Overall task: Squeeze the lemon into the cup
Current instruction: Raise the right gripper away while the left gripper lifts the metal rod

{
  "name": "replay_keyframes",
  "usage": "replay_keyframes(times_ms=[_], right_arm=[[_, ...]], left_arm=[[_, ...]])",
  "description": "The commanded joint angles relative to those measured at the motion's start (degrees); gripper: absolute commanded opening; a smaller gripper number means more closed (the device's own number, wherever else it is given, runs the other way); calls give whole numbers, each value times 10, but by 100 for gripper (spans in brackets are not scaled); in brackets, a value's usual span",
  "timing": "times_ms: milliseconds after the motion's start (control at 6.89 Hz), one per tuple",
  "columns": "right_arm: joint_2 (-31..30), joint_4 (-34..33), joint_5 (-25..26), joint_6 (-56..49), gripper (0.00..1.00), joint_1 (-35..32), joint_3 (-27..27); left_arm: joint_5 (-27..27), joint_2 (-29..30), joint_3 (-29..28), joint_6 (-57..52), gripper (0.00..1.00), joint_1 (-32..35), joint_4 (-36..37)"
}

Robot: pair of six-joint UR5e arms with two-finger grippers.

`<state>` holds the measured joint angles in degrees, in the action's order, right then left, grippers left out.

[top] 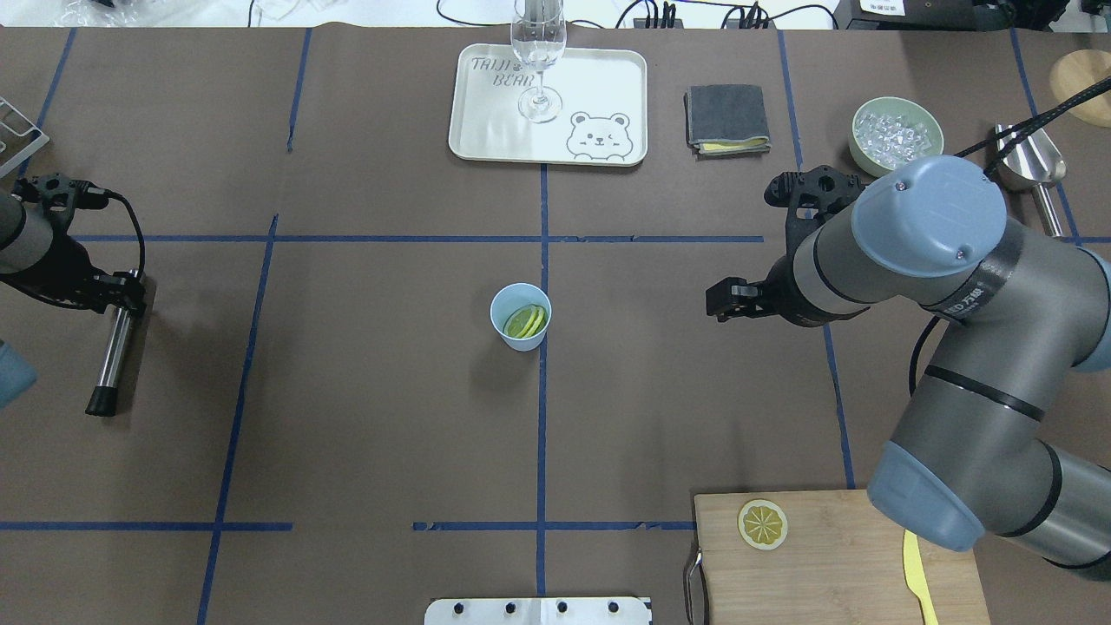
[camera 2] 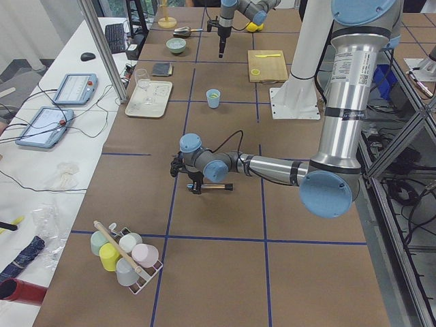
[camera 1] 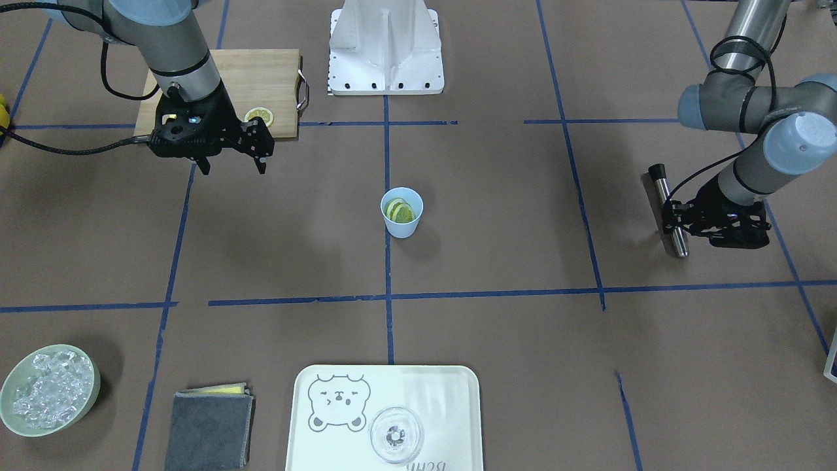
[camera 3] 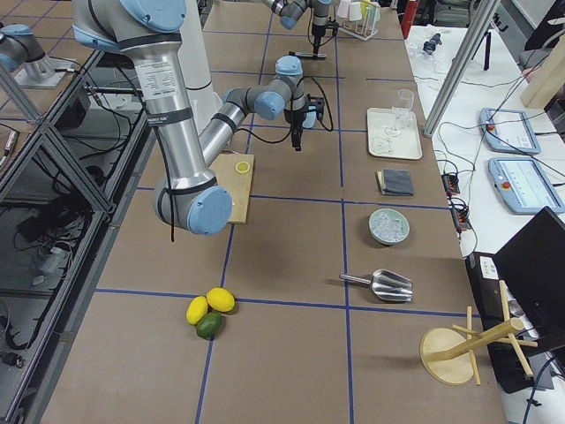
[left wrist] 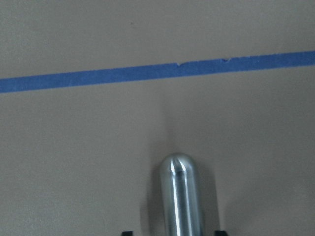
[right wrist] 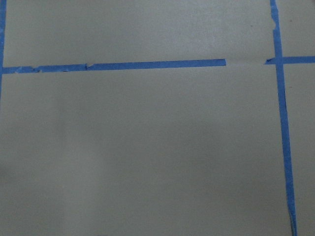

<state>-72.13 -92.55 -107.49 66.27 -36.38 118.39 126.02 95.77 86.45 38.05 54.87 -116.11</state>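
The light-blue cup [camera 1: 401, 221] [top: 519, 334] stands upright at the table's centre, with lemon slices [camera 1: 399, 210] [top: 526, 322] inside it. Another lemon slice [camera 1: 259, 117] [top: 763, 524] lies on the wooden cutting board [camera 1: 261, 72]. My right gripper [camera 1: 233, 165] hangs open and holds nothing, in front of the board and well away from the cup. One of its fingers [top: 727, 301] shows from overhead. My left gripper [camera 1: 675, 222] [top: 121, 291] is closing on a steel rod with a black end [camera 1: 666, 196] [left wrist: 181, 196], low at the table's far side.
A white bear tray [top: 608, 78] carries a clear stemmed glass [top: 538, 52]. Near it are a grey cloth [top: 727, 117], a green bowl of ice [top: 897, 134] and a metal scoop [top: 1033, 165]. A yellow knife [top: 916, 564] lies on the board. A rack of cups [camera 2: 126, 255] stands at the left end.
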Motion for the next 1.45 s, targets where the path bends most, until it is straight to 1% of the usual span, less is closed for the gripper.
replay_keyframes(times_ms=[0,145,290,435,580,725,870,1016,1161,1306], right_arm=[[0,0,0,0,100,0,0],[0,0,0,0,100,0,0],[1,0,0,1,100,-3,2],[1,0,-2,1,100,-6,3],[0,0,-3,1,100,-11,4],[-9,0,-3,0,100,-14,9],[-20,0,-2,0,100,-17,15],[-22,0,-3,0,100,-23,16],[-35,1,-2,-2,100,-29,21],[-46,1,-2,-12,100,-37,23]], left_arm=[[-5,0,6,-3,0,-4,1],[-5,0,14,-4,0,-4,0],[-1,3,61,4,0,-1,13],[-9,7,118,3,0,1,58],[-23,7,172,27,0,3,64],[-40,26,208,104,0,0,63],[-52,77,246,143,0,-12,65],[-97,101,286,136,0,-70,63],[-172,167,281,131,0,-141,63],[-275,234,275,163,0,-171,63]])
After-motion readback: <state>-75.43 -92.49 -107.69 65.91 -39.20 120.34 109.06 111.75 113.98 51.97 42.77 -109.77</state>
